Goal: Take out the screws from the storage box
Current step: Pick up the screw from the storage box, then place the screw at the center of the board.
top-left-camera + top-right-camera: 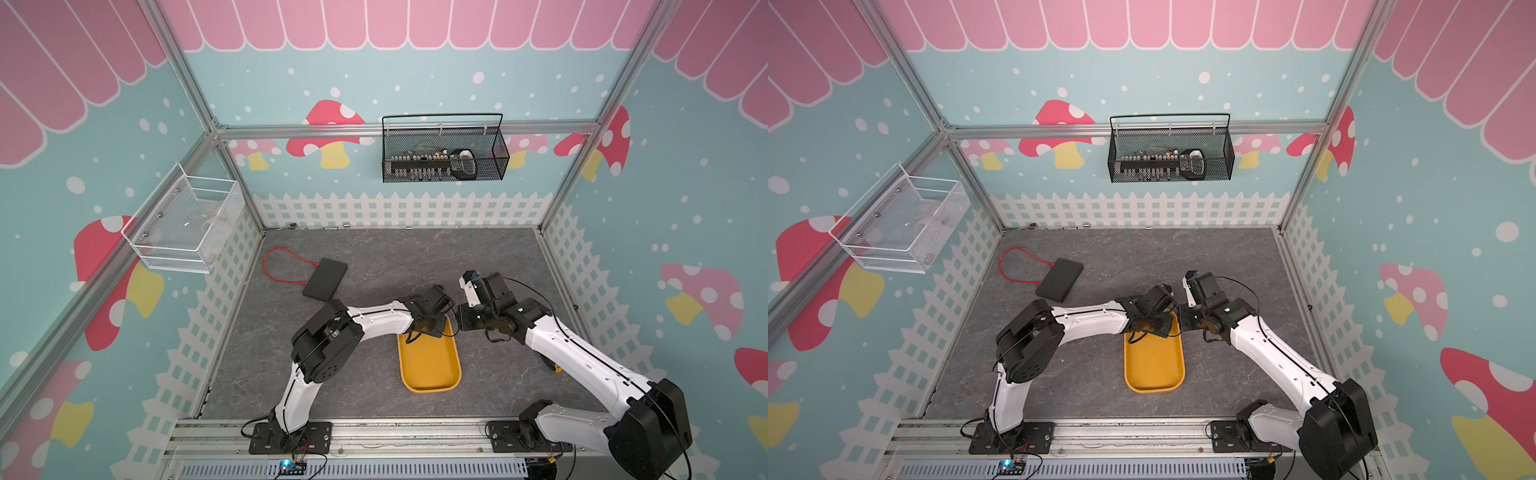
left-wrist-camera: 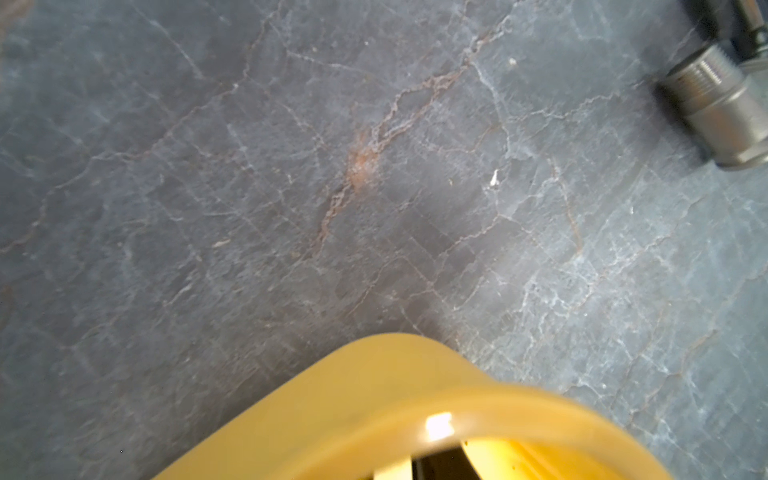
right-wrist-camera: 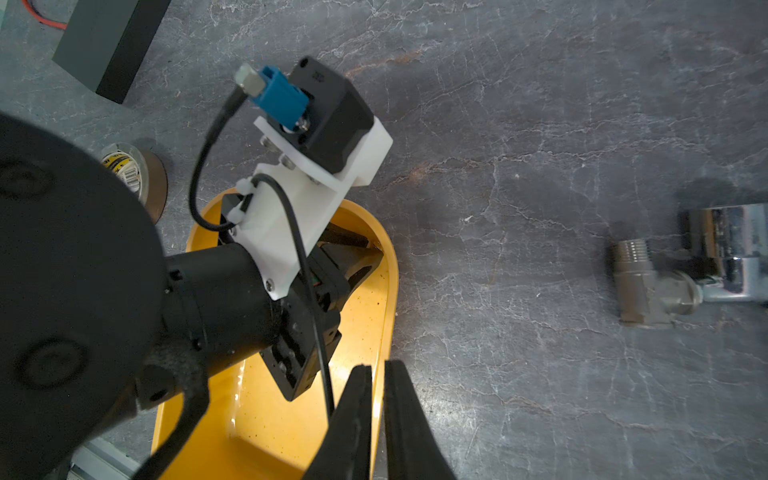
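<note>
Dipping into the far end of the storage box (image 1: 430,365), the left claw (image 3: 369,254) has its black fingers down inside the yellow tub, close to the rounded end wall, as the right wrist view shows. Their tips seem to draw toward each other, but I cannot tell whether they are pressed together or pinching anything. The left wrist view catches the tub's rim (image 2: 374,386), a blurred sliver of black below it and a silver pipe fitting on the counter.

The right claw (image 3: 376,415) hangs over the tub's side rim on the robot's right. Its fingers are pressed almost together, with only a thin slit between them and nothing in it. In both top views the two claws are close to each other at that same far end of the tub, and the left arm's wrist covers it.

The screws cannot be made out: the tub's floor shows only fine dark specks. A tiny pale fleck (image 3: 468,218) lies on the counter (image 3: 540,124) just past the tub's end, too small to name.

Farther out on the grey counter, a silver pipe fitting (image 3: 665,274) lies well apart from the tub. A roll of tape (image 3: 133,174) sits just beside the tub's other side. A flat black box (image 1: 325,279) with a looped red cable (image 1: 274,266) lies toward the far left. A black wire basket (image 1: 444,153) hangs on the back wall and a white wire basket (image 1: 187,220) on the left wall.
</note>
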